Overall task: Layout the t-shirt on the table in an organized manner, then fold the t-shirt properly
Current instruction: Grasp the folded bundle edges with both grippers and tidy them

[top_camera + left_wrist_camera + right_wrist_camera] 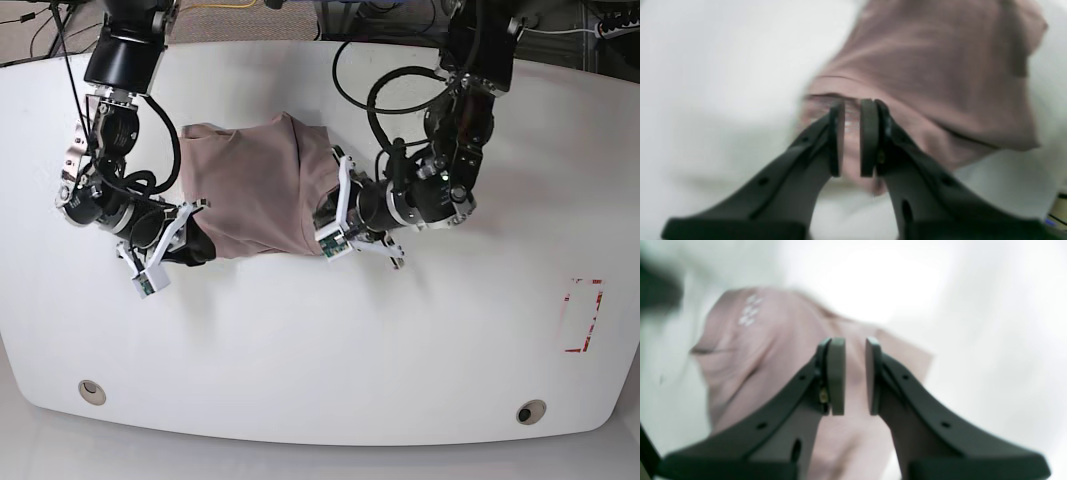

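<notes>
both claws (325,225) on t-shirt (250,190)

Both arms reach toward each other. The left gripper (853,138) and the right gripper (853,376) each show narrowly parted pads, cloth between them.

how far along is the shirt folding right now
Early: the t-shirt hangs bunched and wrinkled over the table, not spread flat. In hand: the left pincer pinches cloth at one edge, and the right pincer sits at the opposite edge, jaws narrowly apart over fabric. Left: flattening it, then all the folds.
</notes>
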`<state>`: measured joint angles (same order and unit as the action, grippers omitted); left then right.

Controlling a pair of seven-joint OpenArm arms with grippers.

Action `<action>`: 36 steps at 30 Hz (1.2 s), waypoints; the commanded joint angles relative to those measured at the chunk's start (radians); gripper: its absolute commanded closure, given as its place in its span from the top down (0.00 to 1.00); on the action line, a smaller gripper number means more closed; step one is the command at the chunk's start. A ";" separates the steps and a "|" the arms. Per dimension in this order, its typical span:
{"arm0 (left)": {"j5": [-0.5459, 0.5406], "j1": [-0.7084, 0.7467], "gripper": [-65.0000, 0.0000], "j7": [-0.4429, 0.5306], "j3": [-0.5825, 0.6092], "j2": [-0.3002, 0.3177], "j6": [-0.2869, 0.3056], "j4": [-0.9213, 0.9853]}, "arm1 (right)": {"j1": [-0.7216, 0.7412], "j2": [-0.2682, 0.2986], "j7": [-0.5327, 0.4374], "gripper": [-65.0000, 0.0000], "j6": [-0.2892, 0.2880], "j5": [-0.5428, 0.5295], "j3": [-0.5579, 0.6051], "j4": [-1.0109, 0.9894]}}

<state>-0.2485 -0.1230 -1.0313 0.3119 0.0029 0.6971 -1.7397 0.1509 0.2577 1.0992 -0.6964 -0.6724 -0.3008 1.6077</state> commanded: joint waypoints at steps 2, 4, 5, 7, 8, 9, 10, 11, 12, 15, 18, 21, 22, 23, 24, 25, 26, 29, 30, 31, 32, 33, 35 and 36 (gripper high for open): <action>0.018 0.006 0.10 0.021 0.048 -0.013 0.001 0.039 | 0.066 0.036 -0.083 0.18 -0.002 -0.017 0.039 -0.077; 0.050 0.016 0.10 0.021 0.077 -0.016 0.001 0.067 | 0.079 0.058 -0.130 0.17 -0.002 -0.017 0.074 -0.120; 0.062 0.026 0.10 0.022 0.092 -0.016 0.001 0.076 | 0.080 0.062 -0.152 0.17 -0.002 -0.017 0.091 -0.137; 0.088 0.038 0.10 0.024 0.126 -0.016 0.001 0.083 | 0.085 0.065 -0.205 0.17 -0.002 -0.017 0.131 -0.175; 0.099 0.042 0.10 0.024 0.138 -0.016 0.001 0.085 | 0.085 0.067 -0.228 0.17 -0.002 -0.017 0.147 -0.195; 0.108 0.047 0.10 0.024 0.149 -0.016 0.001 0.086 | 0.085 0.067 -0.250 0.17 -0.002 -0.017 0.160 -0.212; 0.119 0.049 0.10 0.024 0.161 -0.016 0.001 0.088 | 0.085 0.067 -0.278 0.17 -0.002 -0.017 0.174 -0.235; 0.127 0.050 0.10 0.024 0.168 -0.016 0.001 0.090 | 0.085 0.067 -0.299 0.17 -0.002 -0.017 0.185 -0.251; 0.134 0.052 0.10 0.024 0.174 -0.016 0.001 0.091 | 0.082 0.067 -0.325 0.17 -0.002 -0.016 0.197 -0.271; 0.156 0.052 0.10 0.024 0.172 -0.011 0.001 0.093 | 0.077 0.068 -0.400 0.17 -0.002 -0.013 0.240 -0.338; 0.165 0.047 0.10 0.024 0.163 -0.005 0.001 0.093 | 0.074 0.068 -0.460 0.17 -0.002 0.036 0.263 -0.387; 0.165 0.042 0.10 0.024 0.151 0.024 0.001 0.093 | 0.040 0.062 -0.512 0.17 -0.002 0.121 0.254 -0.413; 0.165 0.035 0.10 0.026 0.149 0.032 0.001 0.093 | 0.029 0.061 -0.525 0.17 -0.002 0.139 0.246 -0.415; 0.165 0.024 0.10 0.026 0.149 0.039 0.001 0.094 | 0.017 0.061 -0.541 0.17 -0.002 0.156 0.237 -0.415; 0.163 0.010 0.10 0.026 0.149 0.050 0.001 0.102 | 0.002 0.061 -0.557 0.17 -0.002 0.171 0.226 -0.415; 0.163 0.001 0.10 0.026 0.151 0.061 0.001 0.113 | -0.009 0.061 -0.566 0.17 -0.002 0.178 0.217 -0.413; 0.163 -0.013 0.10 0.026 0.151 0.073 0.001 0.131 | -0.026 0.061 -0.574 0.17 -0.002 0.176 0.208 -0.412; 0.162 -0.050 0.10 0.038 0.151 0.093 0.001 0.192 | -0.070 0.065 -0.574 0.17 -0.002 0.176 0.176 -0.393; 0.162 -0.060 0.10 0.049 0.151 0.098 0.001 0.214 | -0.086 0.065 -0.574 0.17 -0.002 0.176 0.163 -0.381; 0.162 -0.073 0.10 0.065 0.151 0.104 0.001 0.240 | -0.107 0.065 -0.574 0.17 -0.002 0.176 0.150 -0.363; 0.163 -0.085 0.10 0.092 0.154 0.111 0.001 0.274 | -0.135 0.065 -0.572 0.17 -0.002 0.176 0.131 -0.335; 0.163 -0.093 0.10 0.108 0.155 0.119 0.001 0.298 | -0.155 0.064 -0.571 0.17 -0.002 0.176 0.117 -0.312; 0.163 -0.114 0.10 0.138 0.158 0.128 0.001 0.350 | -0.198 0.061 -0.569 0.17 -0.002 0.176 0.096 -0.261; 0.163 -0.125 0.10 0.151 0.158 0.128 0.001 0.378 | -0.219 0.059 -0.569 0.17 -0.002 0.176 0.090 -0.238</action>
<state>-0.1001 -0.2157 -0.8818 0.4690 0.1268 0.6975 -1.4040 -0.0406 0.3046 0.5320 -0.6945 -0.4953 -0.1963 1.3106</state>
